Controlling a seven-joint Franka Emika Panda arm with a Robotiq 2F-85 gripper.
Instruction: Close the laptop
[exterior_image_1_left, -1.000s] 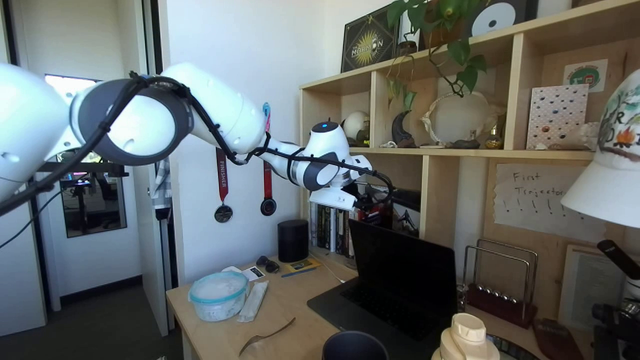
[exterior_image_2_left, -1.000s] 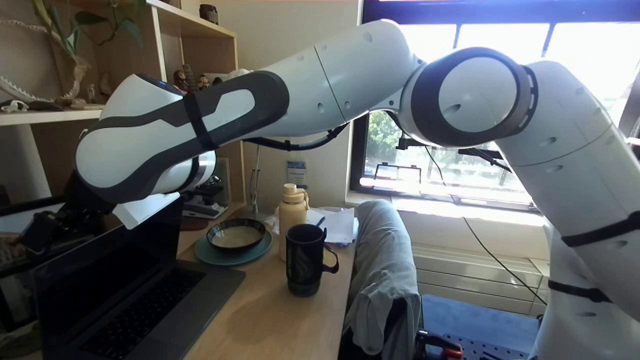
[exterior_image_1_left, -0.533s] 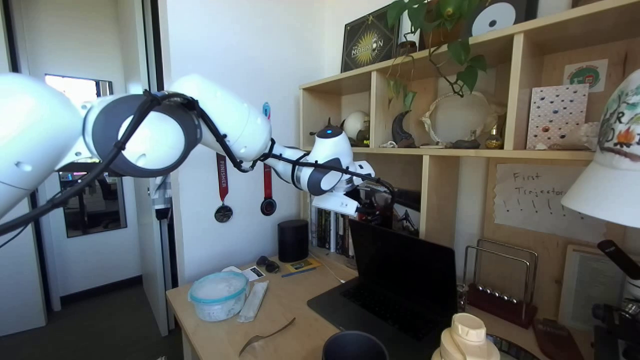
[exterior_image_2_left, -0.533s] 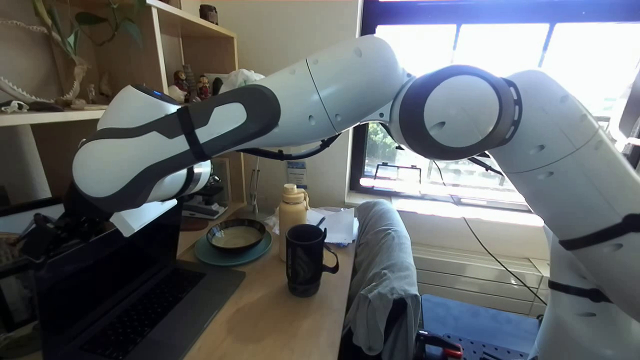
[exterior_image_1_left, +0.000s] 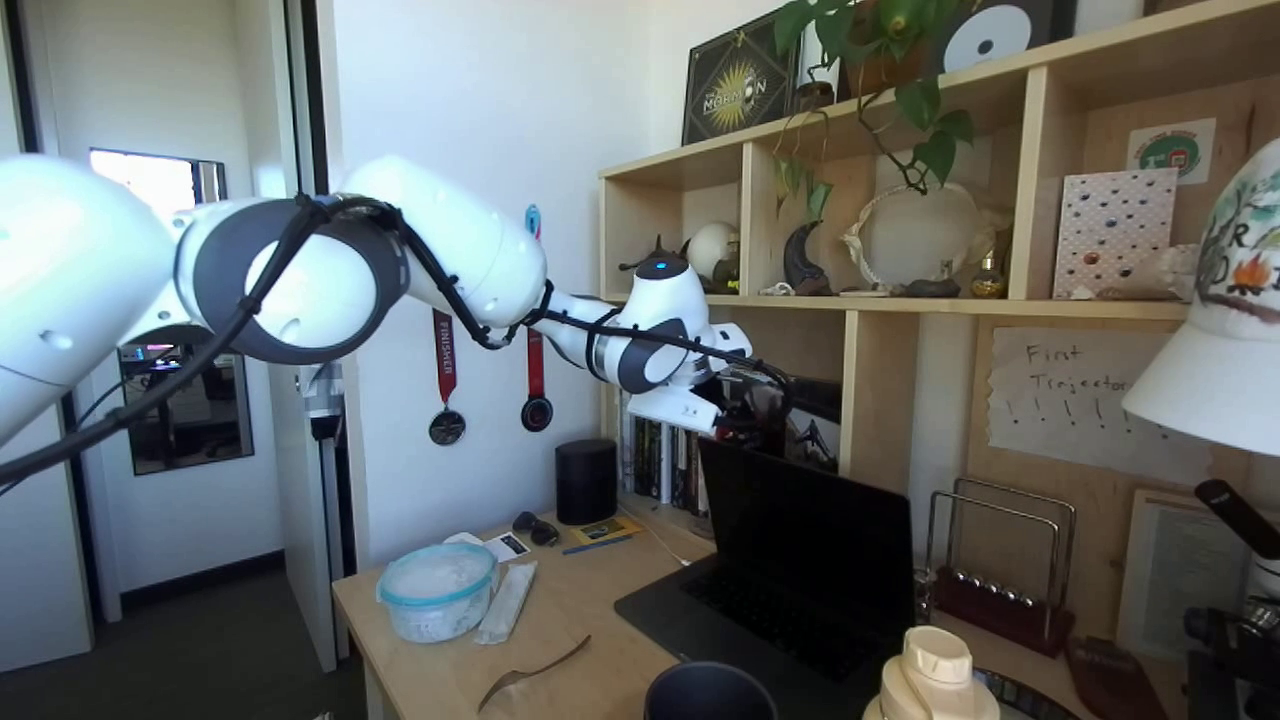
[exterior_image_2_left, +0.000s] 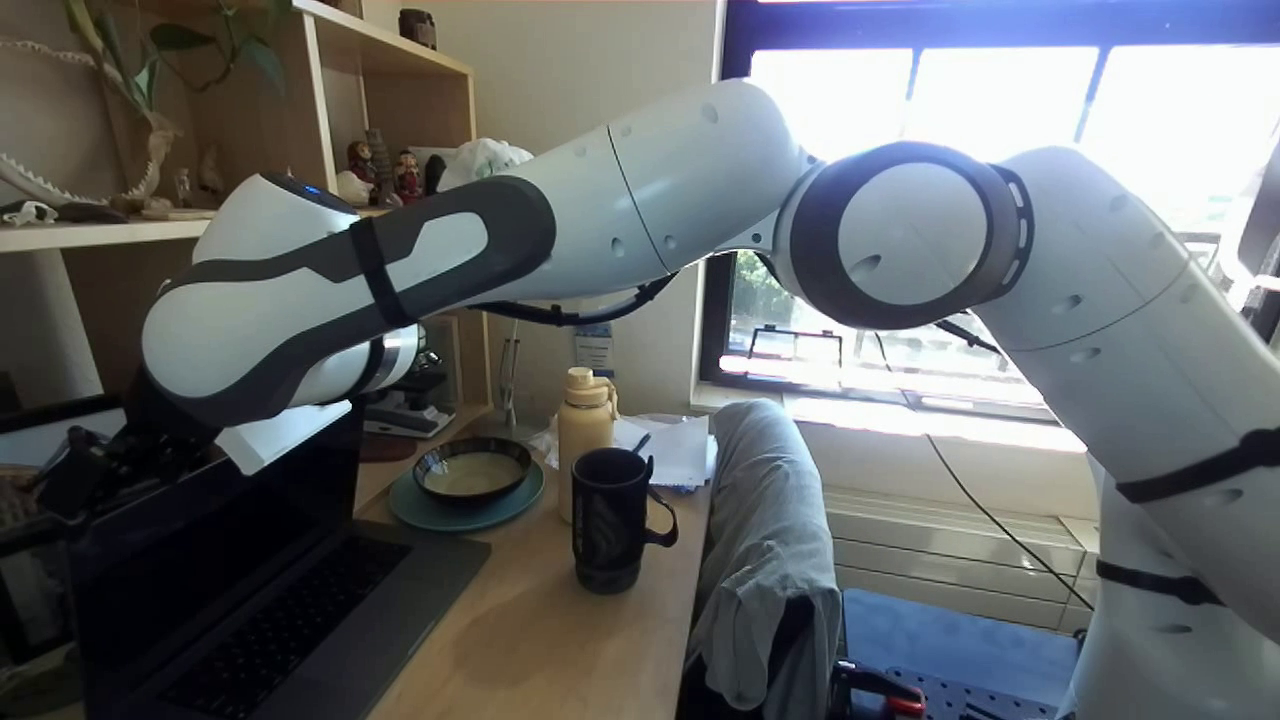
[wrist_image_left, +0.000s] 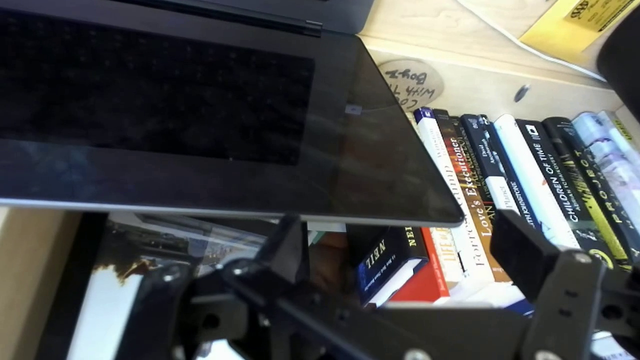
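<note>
Since a second ago the arm (exterior_image_2_left: 690, 190) has sunk, its elbow (exterior_image_2_left: 905, 235) sitting lower in both exterior views, while the laptop (exterior_image_1_left: 800, 540) has not shifted. The laptop stands open on the wooden desk (exterior_image_1_left: 590, 590), its lid (wrist_image_left: 380, 170) raised, the screen (wrist_image_left: 175, 100) facing out over the base (exterior_image_1_left: 660, 610) toward the side where a grey cloth (exterior_image_2_left: 770, 540) hangs. Its long axis slopes down to the right along the lid's top edge (exterior_image_1_left: 800, 475) in an exterior view, and climbs from lower left to upper right along the keyboard (exterior_image_2_left: 290, 620) in an exterior view. In the wrist view that edge lies nearly level. There the gripper (wrist_image_left: 400, 235) has its fingers (wrist_image_left: 522, 255) spread wide, one overlapping the edge, the other beyond the lid's corner; I cannot tell whether either touches it. In both exterior views they are dark on dark, hard to make out. The wrist view crops the lid's left part and most of the base; a dark mug (exterior_image_1_left: 710, 690) and a beige bottle (exterior_image_1_left: 930, 680) hide some of the base in an exterior view, and a white housing (exterior_image_2_left: 285, 435) at the arm's end covers part of the screen in an exterior view.
</note>
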